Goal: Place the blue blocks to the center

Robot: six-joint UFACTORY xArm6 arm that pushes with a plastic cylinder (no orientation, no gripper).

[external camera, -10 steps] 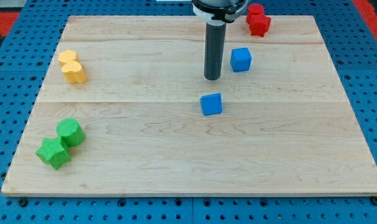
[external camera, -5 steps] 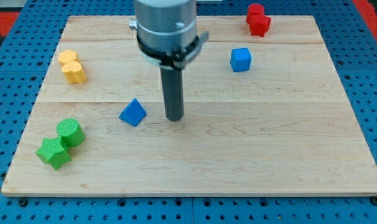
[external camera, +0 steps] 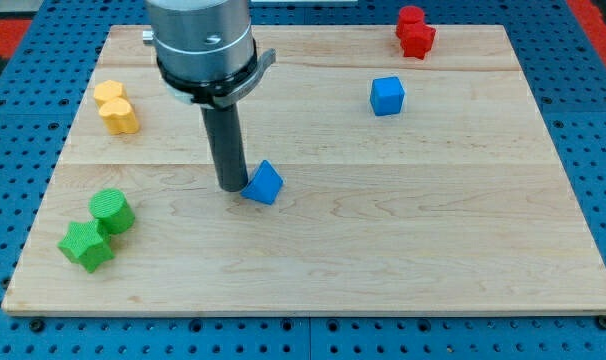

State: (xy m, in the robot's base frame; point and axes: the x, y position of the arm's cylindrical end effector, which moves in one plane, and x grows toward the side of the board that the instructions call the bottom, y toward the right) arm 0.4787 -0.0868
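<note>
A blue block [external camera: 265, 183] lies a little left of the board's middle, turned corner-on. My tip [external camera: 231, 187] stands right at its left side, touching or nearly touching it. A second blue cube [external camera: 387, 96] sits toward the view's top right, well apart from the tip.
Two red blocks [external camera: 415, 32] sit together at the top right edge. Two yellow blocks [external camera: 116, 107] sit at the left. A green cylinder [external camera: 112, 212] and a green star [external camera: 85, 246] sit at the bottom left. The wooden board [external camera: 433, 250] rests on a blue pegboard.
The near blue block went from the middle to the left, then back right toward the middle. My tip crossed to its left side and now stands against it.
</note>
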